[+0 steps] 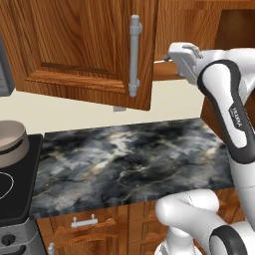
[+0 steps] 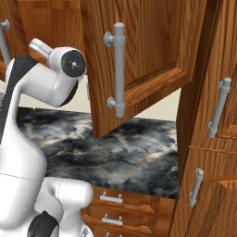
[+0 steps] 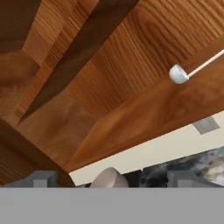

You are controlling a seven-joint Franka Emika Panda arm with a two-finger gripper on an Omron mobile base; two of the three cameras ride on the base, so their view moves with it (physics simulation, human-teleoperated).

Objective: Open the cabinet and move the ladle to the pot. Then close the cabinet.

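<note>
The cabinet (image 1: pixel 84 50) is reddish-brown wood with streaked grain, and its bar handle (image 1: pixel 134 55) is plain grey. Below the cabinet, the bench (image 1: pixel 129 159) is black marble veined white and gold. The ladle (image 3: pixel 179 74) is white. The pot (image 1: pixel 11 139) is grey, pale beige inside.

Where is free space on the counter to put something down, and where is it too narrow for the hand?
The dark marble counter lies bare from the stove edge to the tall cabinet on the right. It is crowded higher up: the open cabinet door hangs over the counter, and the open gripper sits at the cabinet shelf, where the ladle lies.
</note>
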